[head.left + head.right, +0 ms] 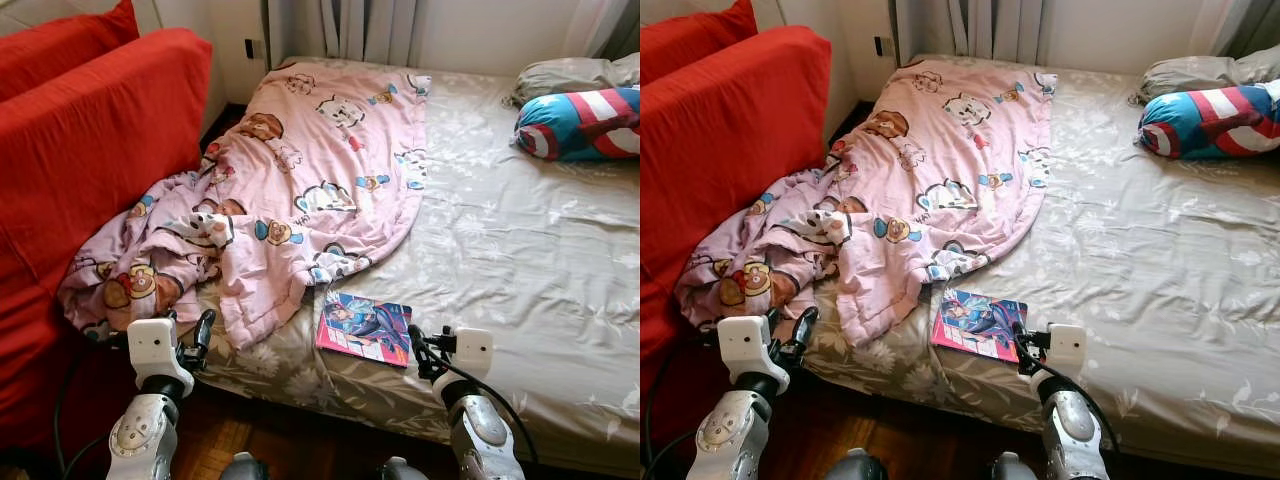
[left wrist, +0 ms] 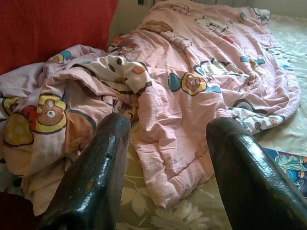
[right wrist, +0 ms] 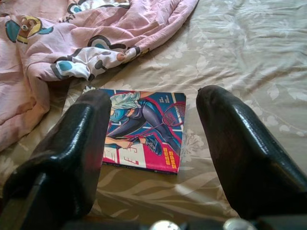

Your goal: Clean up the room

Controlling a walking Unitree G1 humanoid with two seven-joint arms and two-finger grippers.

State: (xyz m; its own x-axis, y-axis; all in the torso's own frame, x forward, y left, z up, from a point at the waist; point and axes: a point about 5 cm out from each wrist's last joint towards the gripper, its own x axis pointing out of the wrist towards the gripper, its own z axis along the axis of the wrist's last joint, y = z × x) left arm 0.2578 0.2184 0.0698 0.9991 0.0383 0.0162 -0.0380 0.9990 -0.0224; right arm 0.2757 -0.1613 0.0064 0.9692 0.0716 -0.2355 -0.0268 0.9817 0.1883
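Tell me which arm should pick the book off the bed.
Right. The right gripper is open, its fingers aimed at the book; the left gripper faces the pink blanket.

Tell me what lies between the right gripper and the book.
Nothing but bare floral bedsheet. The right wrist view shows the open right gripper facing the book with only sheet between them.
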